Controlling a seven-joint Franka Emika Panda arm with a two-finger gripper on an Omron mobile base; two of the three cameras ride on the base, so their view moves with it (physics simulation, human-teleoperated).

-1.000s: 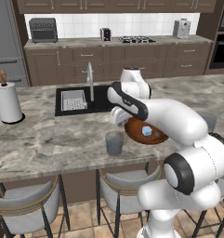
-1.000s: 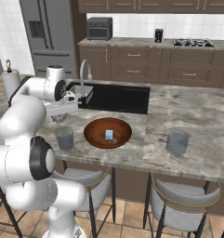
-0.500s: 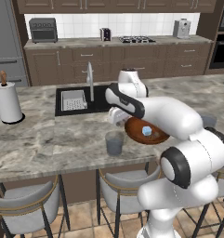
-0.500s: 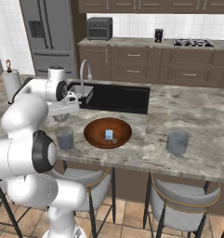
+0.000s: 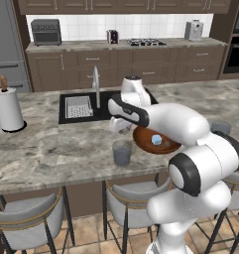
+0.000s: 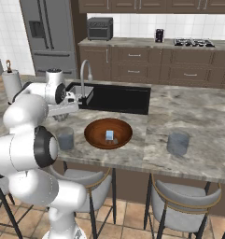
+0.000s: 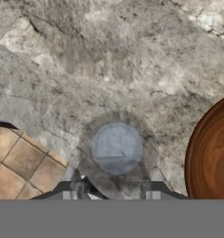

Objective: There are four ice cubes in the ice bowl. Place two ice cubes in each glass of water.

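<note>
The ice bowl (image 5: 166,147) (image 6: 93,133) (image 7: 211,158), wide and reddish-brown, sits at the counter's front and holds pale ice cubes (image 5: 156,140) (image 6: 109,135). One glass of water (image 5: 122,152) (image 6: 65,138) (image 7: 116,151) stands just left of it, and no cube shows inside. My gripper (image 5: 119,127) (image 6: 62,113) (image 7: 113,188) hangs straight above this glass, fingers open with nothing between them. The other glass of water (image 6: 178,143) (image 5: 221,127) stands to the right of the bowl.
A black sink (image 5: 86,106) with a tall faucet (image 5: 96,87) lies behind the bowl. A paper-towel roll (image 5: 8,109) stands far left on the marble counter (image 5: 46,149). Stools (image 6: 177,205) line the counter's front edge.
The gripper has drifted a little left and down, from beside the bowl's rim to over the left glass. Its opening is unchanged.
</note>
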